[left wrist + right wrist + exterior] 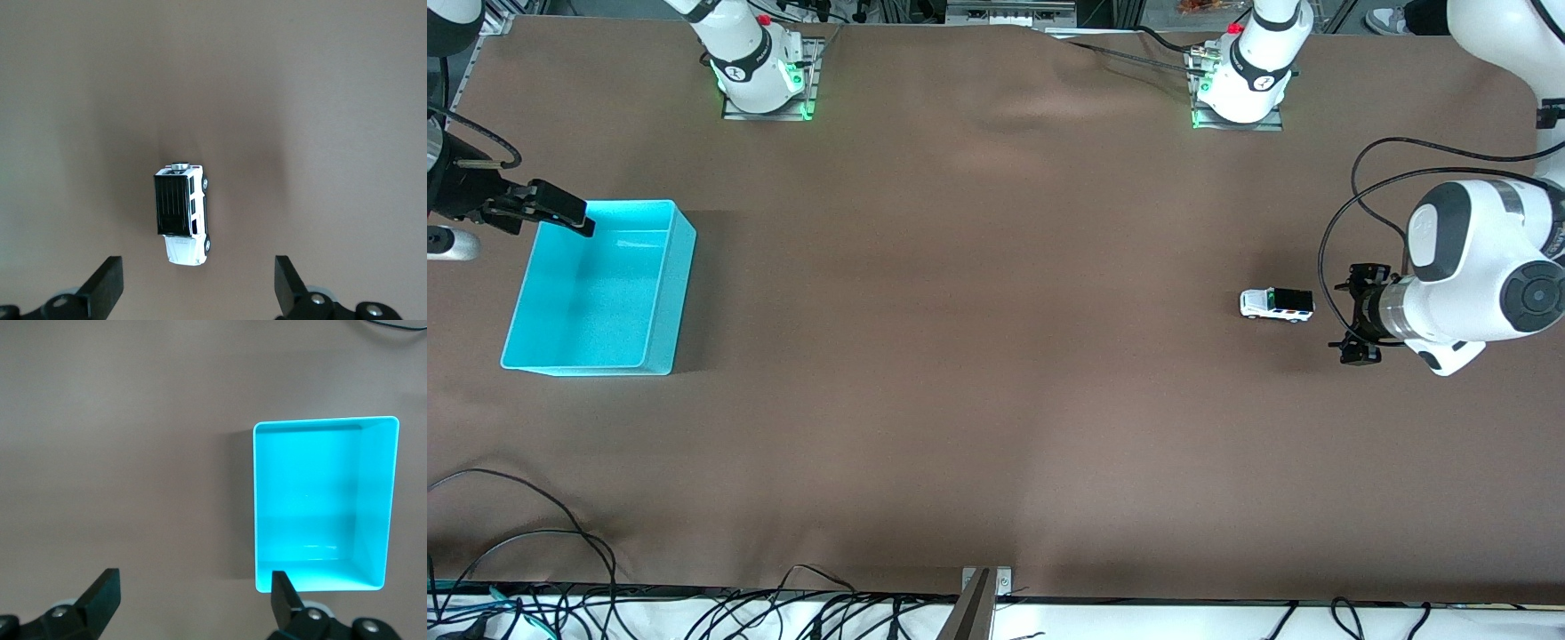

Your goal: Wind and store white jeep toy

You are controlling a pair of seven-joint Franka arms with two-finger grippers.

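Observation:
The white jeep toy (1277,304) stands on the brown table cloth near the left arm's end; it has a black roof and dark wheels. In the left wrist view the jeep (180,213) lies ahead of the fingers, with a small silver knob (179,166) at its rear end. My left gripper (1356,313) (198,287) is open and empty, over the cloth just beside the jeep toward the left arm's end, apart from it. My right gripper (569,213) (193,600) is open and empty, over the edge of the cyan bin (685,267) at the right arm's end.
The cyan bin (255,500) is rectangular, open-topped and holds nothing. The arm bases (765,80) (1240,89) stand along the table's edge farthest from the front camera. Black cables (534,551) lie along the nearest edge. A wrinkle (1040,107) runs in the cloth between the bases.

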